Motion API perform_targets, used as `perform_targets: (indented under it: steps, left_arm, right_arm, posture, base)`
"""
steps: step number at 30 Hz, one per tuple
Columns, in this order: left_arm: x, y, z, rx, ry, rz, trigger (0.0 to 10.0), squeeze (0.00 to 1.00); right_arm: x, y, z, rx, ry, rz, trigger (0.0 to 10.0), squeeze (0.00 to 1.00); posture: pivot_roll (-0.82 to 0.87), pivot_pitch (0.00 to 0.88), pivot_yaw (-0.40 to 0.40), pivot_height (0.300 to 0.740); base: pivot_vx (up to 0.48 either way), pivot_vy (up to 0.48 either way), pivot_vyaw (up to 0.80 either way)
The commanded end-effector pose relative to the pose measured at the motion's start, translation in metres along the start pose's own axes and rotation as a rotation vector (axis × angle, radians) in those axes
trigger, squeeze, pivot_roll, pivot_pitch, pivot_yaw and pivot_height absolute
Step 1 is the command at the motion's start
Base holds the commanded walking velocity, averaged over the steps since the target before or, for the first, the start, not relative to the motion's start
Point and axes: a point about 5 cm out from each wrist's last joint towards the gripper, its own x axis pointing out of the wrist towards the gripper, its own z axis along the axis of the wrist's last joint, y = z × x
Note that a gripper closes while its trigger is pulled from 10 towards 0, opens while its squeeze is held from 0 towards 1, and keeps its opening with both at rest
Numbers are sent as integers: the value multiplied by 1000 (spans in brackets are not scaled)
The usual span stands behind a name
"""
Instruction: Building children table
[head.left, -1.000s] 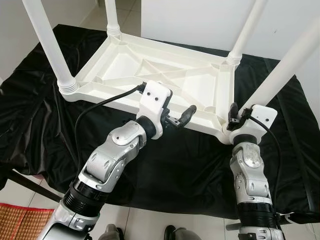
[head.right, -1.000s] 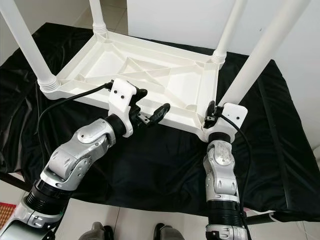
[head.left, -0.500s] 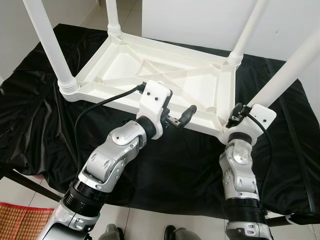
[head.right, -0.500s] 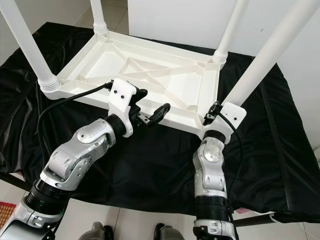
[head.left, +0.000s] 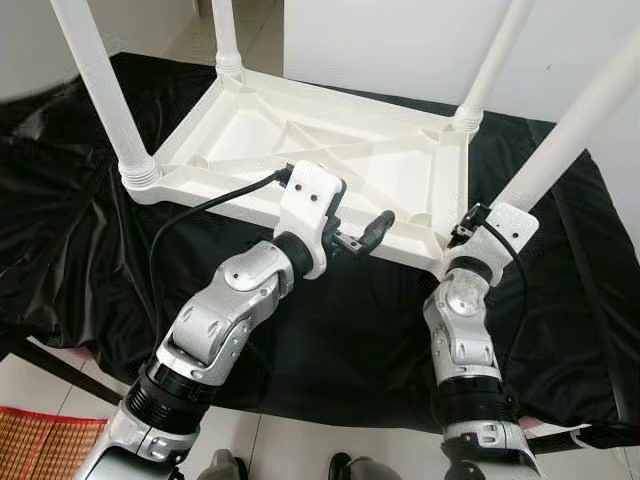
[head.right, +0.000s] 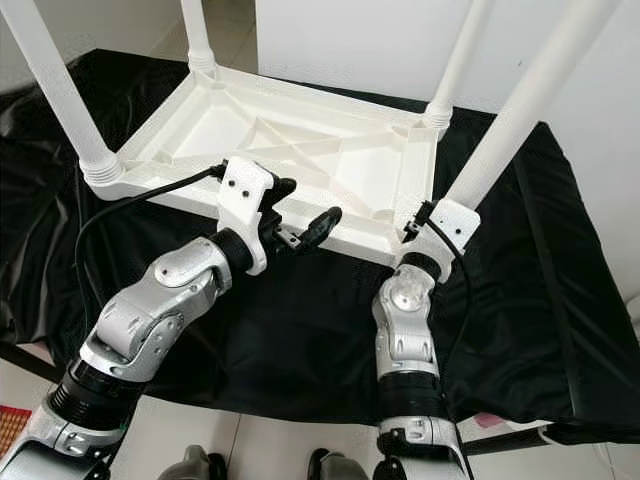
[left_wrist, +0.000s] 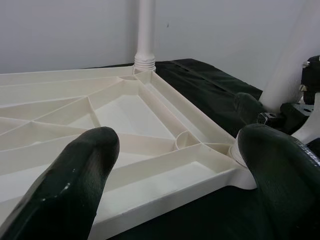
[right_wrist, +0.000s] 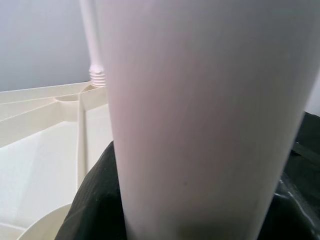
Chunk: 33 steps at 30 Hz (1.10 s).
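Left gripper (left_wrist: 170, 172) fingers spread wide over rim of upturned white table (left_wrist: 125, 115); far leg (left_wrist: 145, 32) upright; black cloth (left_wrist: 200, 85) beneath.

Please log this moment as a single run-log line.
table upside down on black cloth | right gripper on near-right leg | left gripper open at near edge

Silver jointed arms, white wrists, black cables.

A white plastic children's table (head.left: 330, 155) lies upside down on a black cloth (head.left: 90, 250), its ribbed underside facing up. Four round white legs stand in the corner sockets; the near-right leg (head.left: 570, 130) leans outward to the right, not upright.
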Motion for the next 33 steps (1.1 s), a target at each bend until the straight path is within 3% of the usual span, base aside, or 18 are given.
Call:
perform_targets:
  steps: [1, 10, 14, 15, 32, 33]
  left_arm:
    - [-1, -9, 1, -4, -1, -102, 10000, 0]
    - [-1, -8, 1, -6, -3, -95, 10000, 0]
    - [-1, -8, 1, -9, -3, -96, 10000, 0]
    - [-1, -8, 1, -10, -2, -96, 10000, 0]
    - [1, -10, 2, -12, -6, -103, 10000, 0]
    - [1, -10, 2, -13, -6, -103, 10000, 0]
  right_arm:
    - [-8, -15, -38, -84, 165, -62, 10000, 0]
    - [-12, -9, -34, -85, 111, -7, 10000, 0]
    - [-10, -10, -29, -41, 65, 36, 10000, 0]
    - [-10, -11, -28, -30, 59, 39, 10000, 1000]
    - [3, -20, -13, -30, -32, 125, 10000, 1000]
    - [4, -20, -11, -32, -43, 158, 10000, 314]
  posture:
    - [41, 164, -13, 740]
    - [36, 174, -15, 740]
    - [29, 178, -15, 740]
    - [29, 178, -15, 740]
    - [29, 178, -15, 740]
    - [29, 178, -15, 740]
  base:
    - [0, 0, 0]
    - [0, 0, 0]
    - [0, 0, 0]
    - [0, 0, 0]
    - [0, 0, 0]
    - [0, 0, 0]
